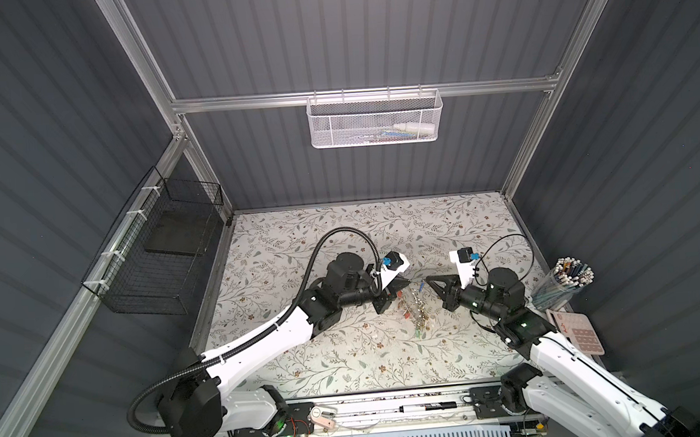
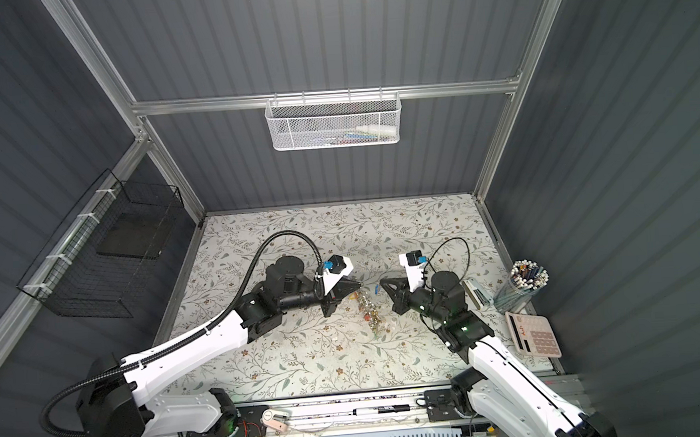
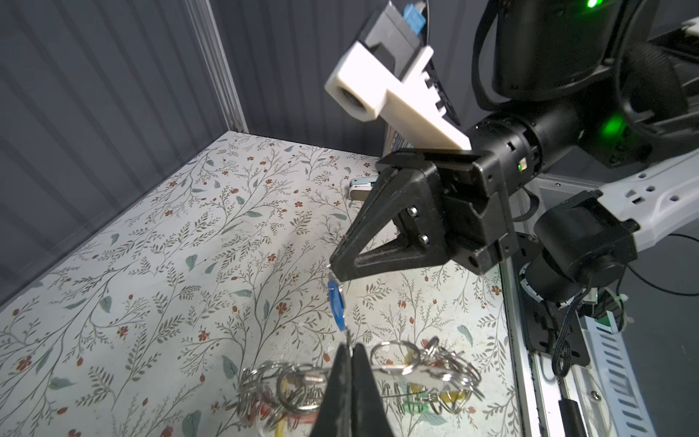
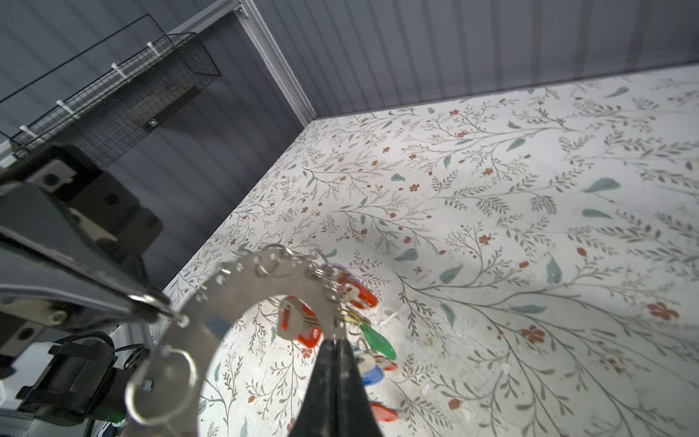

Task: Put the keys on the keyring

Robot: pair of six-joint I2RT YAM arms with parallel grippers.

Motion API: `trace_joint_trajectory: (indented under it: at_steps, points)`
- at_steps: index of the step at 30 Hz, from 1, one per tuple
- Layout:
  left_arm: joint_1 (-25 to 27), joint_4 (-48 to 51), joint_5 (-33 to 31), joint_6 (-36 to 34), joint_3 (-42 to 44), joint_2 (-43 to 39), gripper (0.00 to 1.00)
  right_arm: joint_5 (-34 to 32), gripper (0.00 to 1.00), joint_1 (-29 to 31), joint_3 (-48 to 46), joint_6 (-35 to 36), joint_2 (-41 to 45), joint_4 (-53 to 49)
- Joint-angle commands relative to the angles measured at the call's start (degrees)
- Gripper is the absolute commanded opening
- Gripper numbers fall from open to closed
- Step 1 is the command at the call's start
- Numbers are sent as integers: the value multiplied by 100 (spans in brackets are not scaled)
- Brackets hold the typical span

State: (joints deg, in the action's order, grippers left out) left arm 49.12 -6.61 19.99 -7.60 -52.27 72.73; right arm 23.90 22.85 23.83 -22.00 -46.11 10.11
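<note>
Looking down in both top views, you find the left claw (image 1: 407,281) and the right claw (image 1: 427,280) nearly tip to tip above the floral worktop (image 1: 348,353), each pinched narrow. The keyring (image 1: 413,307) — a tangle of split rings and coloured tags — trails from just under the left claw's tip. The keys (image 1: 421,284), told by their blue tag, sit just beside the right claw's tip, between the two claws.

From the left wrist, you see the right claw (image 3: 336,269) closed on the small ring at the head of the blue tag (image 3: 336,304), which dangles straight beneath it, clear of the worktop. The keyring's rings (image 3: 401,372) crowd just beyond the left claw (image 3: 348,346).

From the right wrist, the left claw (image 4: 170,311) nips the rim of the keyring's flat grey plate (image 4: 242,291). Red and green tags hang off that rim close beside the right claw (image 4: 334,342) — closed, though its own tips hide what it holds here.
</note>
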Motion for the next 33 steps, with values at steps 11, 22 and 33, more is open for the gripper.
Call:
trace_joint_trajectory:
  at_steps: [11, 22, 33]
  points:
    - [-364, -472, -327, 820, 669, -1345, 0, -1265, 0, 88, -968, -845, -610, 169]
    - [-361, -481, -214, 821, 654, -1402, 0, -1600, 0, 425, -1066, -882, -1754, 1192]
    - [-362, -481, -197, 829, 622, -1413, 0, -1679, 0, 461, -1104, -945, -2468, 1515]
